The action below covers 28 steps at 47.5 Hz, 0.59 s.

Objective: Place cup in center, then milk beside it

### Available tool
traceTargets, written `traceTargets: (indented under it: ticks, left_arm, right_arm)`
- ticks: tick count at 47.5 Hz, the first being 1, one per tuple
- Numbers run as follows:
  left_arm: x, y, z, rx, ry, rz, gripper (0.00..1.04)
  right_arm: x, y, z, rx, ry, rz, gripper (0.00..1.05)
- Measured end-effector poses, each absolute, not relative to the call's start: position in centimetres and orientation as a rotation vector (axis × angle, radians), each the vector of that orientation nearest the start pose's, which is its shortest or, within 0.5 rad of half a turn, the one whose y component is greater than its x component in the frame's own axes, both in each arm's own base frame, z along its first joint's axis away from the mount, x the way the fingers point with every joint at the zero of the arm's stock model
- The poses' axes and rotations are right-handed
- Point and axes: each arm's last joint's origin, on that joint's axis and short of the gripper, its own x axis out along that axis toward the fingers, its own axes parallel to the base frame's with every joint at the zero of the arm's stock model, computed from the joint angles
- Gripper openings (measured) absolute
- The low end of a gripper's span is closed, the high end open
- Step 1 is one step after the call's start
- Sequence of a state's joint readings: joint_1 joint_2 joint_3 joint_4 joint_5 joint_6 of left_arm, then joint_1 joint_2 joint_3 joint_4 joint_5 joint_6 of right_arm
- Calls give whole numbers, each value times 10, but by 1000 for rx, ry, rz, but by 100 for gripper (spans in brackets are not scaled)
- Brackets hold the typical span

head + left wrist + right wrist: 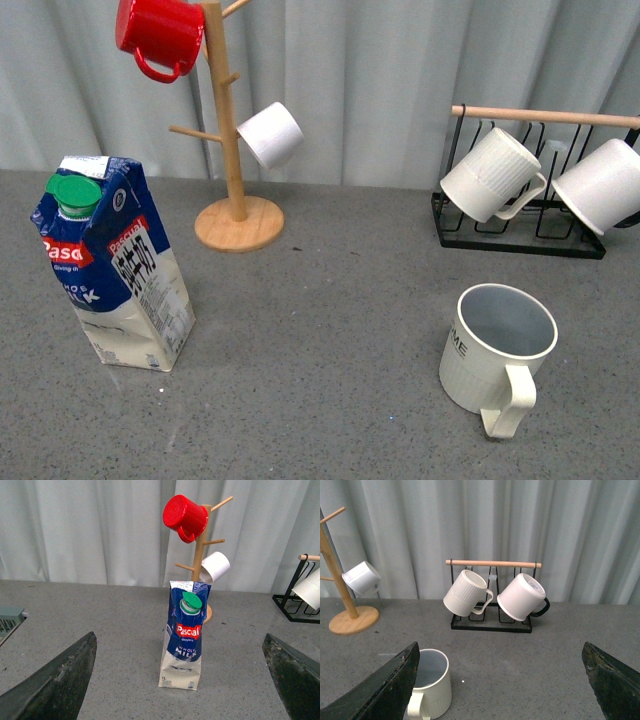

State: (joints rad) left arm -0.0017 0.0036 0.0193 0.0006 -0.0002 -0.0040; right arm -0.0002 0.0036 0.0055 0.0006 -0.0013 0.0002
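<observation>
- Left gripper (178, 635): jaws spread wide, nothing between them; above the counter (320, 330), facing the milk (115, 265).
- Right gripper (500, 643): jaws spread wide, holding nothing.
- Cup (497, 360): upright on the near right of the counter, mouth up, handle toward the front camera.
- Milk: upright on the near left, green cap fitted, well apart from the cup.
- Counter: flat, grey, speckled; its middle lies between the cup and the milk.
- Mug tree (235, 130): wooden, behind the milk; carries a red mug (158, 35) and a white mug (270, 135).
- Wire rack (520, 235): black, far right, wooden top bar, two white mugs hanging.
- Curtain (380, 80): pale, pleated, spans the rear.
</observation>
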Motion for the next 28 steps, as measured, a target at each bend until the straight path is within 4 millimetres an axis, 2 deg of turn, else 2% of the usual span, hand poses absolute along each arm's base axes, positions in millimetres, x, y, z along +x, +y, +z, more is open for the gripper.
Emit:
traceTargets:
  ticks: [28]
  left_arm:
    - [97,0,170,-4,-16,-2,98]
  right_arm:
    - [98,0,165,0,-2,1,95]
